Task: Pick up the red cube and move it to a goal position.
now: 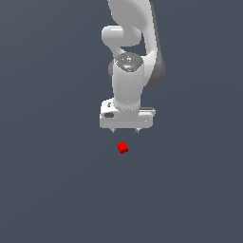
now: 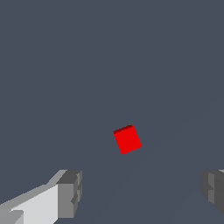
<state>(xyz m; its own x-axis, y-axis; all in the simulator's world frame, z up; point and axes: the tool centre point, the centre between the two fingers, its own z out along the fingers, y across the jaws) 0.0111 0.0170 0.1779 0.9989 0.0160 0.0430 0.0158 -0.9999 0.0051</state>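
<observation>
Red cube (image 2: 127, 139) rests on the grey floor, skewed and clear of my spread, empty gripper (image 2: 142, 192); I judge that descending without yaw correction risks a finger striking a corner.

One red cube (image 1: 123, 148), small and alone on the table (image 1: 47, 190); seen again in the wrist view (image 2: 127, 139). One robot arm (image 1: 130, 57), white. One tool (image 1: 125, 130) at the end of the arm, with two fingers (image 2: 69, 194), grey at the tips and standing wide apart. One table, plain dark grey. No second cube anywhere.
</observation>
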